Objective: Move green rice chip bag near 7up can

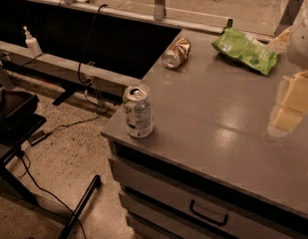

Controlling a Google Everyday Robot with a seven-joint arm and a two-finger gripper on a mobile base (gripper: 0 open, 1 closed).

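Observation:
The green rice chip bag point(245, 49) lies flat at the far right of the grey counter point(213, 123). The 7up can point(138, 111) stands upright at the counter's front left corner, far from the bag. My gripper point(289, 106) shows as a pale cream shape at the right edge of the camera view, above the counter. It is to the near right of the bag and holds nothing that I can see. The white arm point(303, 34) rises above it.
A copper-gold can point(177, 53) lies on its side at the counter's far left, between the bag and the 7up can. Drawers point(208, 210) sit below the counter's front edge. On the floor to the left are cables and a dark stand point(14, 118).

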